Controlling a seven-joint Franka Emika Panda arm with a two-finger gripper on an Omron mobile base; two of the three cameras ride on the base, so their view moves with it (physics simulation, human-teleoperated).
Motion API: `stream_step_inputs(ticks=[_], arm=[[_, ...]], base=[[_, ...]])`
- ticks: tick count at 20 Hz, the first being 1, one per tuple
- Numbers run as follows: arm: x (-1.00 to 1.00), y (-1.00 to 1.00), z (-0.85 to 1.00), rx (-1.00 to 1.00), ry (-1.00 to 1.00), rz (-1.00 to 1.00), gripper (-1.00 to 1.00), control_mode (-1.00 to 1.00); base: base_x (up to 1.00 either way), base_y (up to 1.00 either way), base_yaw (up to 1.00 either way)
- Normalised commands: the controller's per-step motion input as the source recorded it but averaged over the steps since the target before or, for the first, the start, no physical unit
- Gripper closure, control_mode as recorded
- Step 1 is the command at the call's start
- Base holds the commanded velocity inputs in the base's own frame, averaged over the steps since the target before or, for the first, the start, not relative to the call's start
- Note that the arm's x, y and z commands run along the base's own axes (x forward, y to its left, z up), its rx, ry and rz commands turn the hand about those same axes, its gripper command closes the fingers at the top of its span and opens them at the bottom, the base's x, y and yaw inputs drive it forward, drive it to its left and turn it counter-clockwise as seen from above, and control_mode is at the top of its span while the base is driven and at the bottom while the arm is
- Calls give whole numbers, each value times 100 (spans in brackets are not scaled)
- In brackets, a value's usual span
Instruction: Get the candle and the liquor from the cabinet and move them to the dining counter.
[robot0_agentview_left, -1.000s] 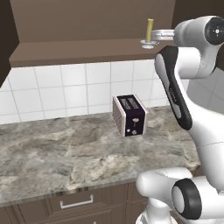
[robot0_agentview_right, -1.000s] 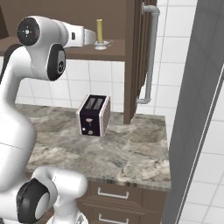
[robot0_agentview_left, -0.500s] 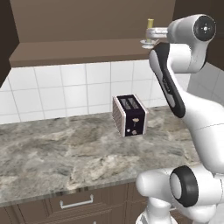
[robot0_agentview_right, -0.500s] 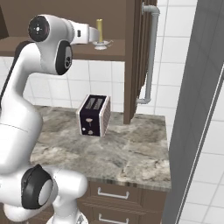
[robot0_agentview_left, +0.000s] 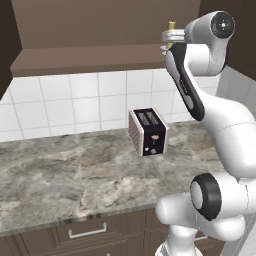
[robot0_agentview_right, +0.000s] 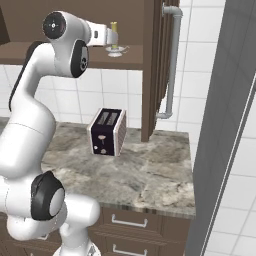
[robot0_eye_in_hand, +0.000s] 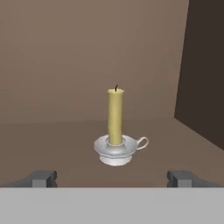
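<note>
Your candle (robot0_eye_in_hand: 115, 117) stands upright in its white holder on the cabinet (robot0_agentview_left: 100, 57) shelf, dead ahead at twelve o'clock. Your fingers (robot0_eye_in_hand: 43, 178) are spread wide, empty, just short of it. A toaster (robot0_agentview_left: 148, 131) sits on the counter (robot0_agentview_left: 60, 175) below.

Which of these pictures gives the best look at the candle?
The hand view: the candle stands upright in its holder, whole and centred, ahead of the open gripper. In the left base view only its top peeks over the arm; the right base view shows it small, beside the gripper.
</note>
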Motion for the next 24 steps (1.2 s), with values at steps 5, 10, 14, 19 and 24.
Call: stream_step_inputs(ticks=[5, 10, 14, 19, 24], arm=[[36, 0, 0, 0, 1, 0, -100, -100], [24, -3, 0, 0, 0, 0, -100, -100], [21, -1, 0, 0, 0, 0, -100, -100], [29, 0, 0, 0, 0, 0, -100, -100], [35, -1, 0, 0, 0, 0, -100, -100]], base=[[0, 0, 0], [0, 0, 0], [0, 0, 0], [0, 0, 0], [0, 0, 0]])
